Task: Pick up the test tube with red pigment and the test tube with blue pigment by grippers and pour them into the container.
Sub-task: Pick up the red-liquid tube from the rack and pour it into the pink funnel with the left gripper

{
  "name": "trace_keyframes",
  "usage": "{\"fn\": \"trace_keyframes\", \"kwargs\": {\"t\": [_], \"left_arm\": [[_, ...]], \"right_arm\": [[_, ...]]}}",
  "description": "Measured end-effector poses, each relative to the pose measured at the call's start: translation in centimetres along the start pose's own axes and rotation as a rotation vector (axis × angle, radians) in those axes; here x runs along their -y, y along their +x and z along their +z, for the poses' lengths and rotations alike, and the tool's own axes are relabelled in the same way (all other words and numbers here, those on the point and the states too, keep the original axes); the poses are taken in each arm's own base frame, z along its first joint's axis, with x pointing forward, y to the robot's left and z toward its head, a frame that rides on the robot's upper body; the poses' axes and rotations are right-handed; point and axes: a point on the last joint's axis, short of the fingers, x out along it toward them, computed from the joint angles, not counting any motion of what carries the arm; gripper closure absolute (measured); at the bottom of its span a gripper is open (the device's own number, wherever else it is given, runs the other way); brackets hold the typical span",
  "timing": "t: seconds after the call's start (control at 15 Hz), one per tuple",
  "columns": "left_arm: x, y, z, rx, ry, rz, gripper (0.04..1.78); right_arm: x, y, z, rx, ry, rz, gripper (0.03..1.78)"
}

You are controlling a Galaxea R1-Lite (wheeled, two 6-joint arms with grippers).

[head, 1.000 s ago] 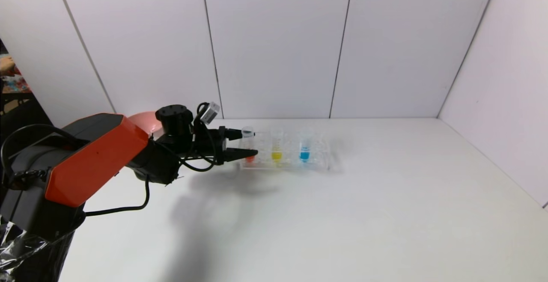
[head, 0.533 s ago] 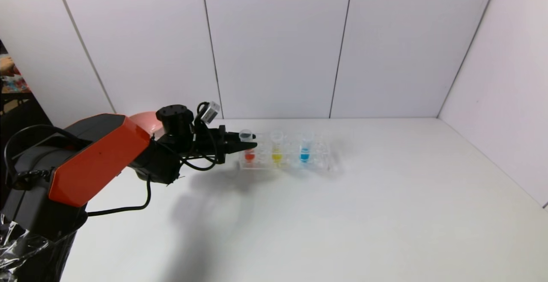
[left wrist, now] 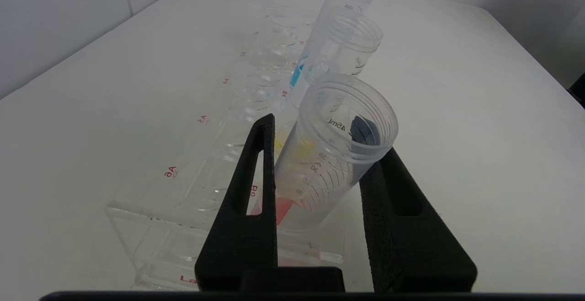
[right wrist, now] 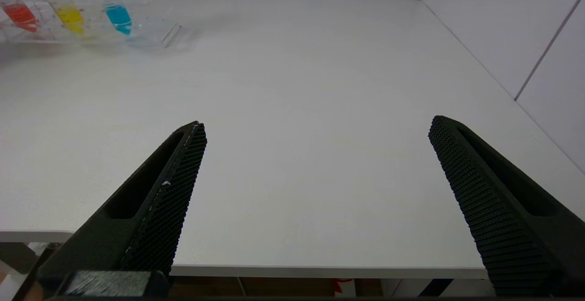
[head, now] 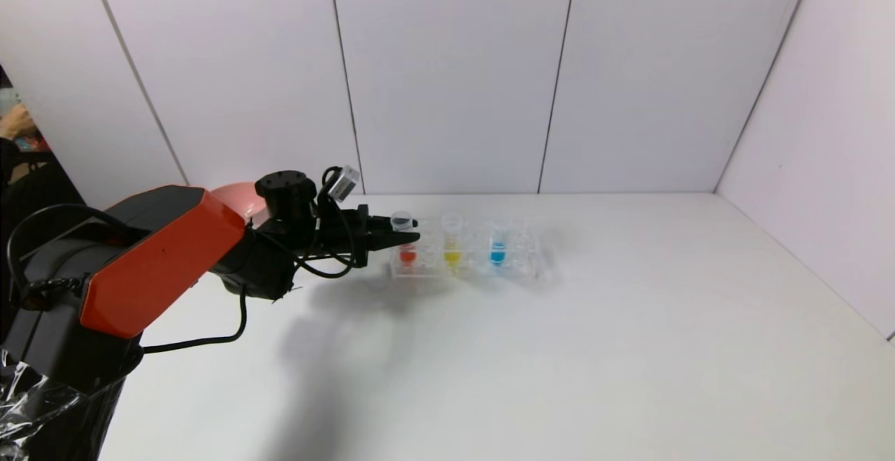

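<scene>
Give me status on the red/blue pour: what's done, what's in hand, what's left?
Done: nothing poured yet. In hand: left gripper is shut on the red tube, which sits in the rack. Left: lift and pour red, then the blue tube. Right gripper hangs open, away from the rack. No beaker is visible.

The red tube (left wrist: 329, 155) reads "45mL", "35", "30"; the rack (left wrist: 192, 191) bears red "A6", "A5", "B4".
</scene>
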Motion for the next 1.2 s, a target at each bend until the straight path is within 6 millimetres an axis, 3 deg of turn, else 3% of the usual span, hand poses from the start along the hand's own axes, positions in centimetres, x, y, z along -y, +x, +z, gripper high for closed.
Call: {"fn": "trace_keyframes", "kwargs": {"t": [0.73,1.2], "left_arm": [[0.5,-0.2,1.6,0.008,0.019,0.0,1.29],[1.2,-0.5,5.5,0.018,0.048,0.004,1.29]], "right_arm": [[0.0,0.0,0.0,0.0,0.0,-0.001,0.04],[0.0,0.0,0.0,0.0,0.0,0.0,0.04]]}}
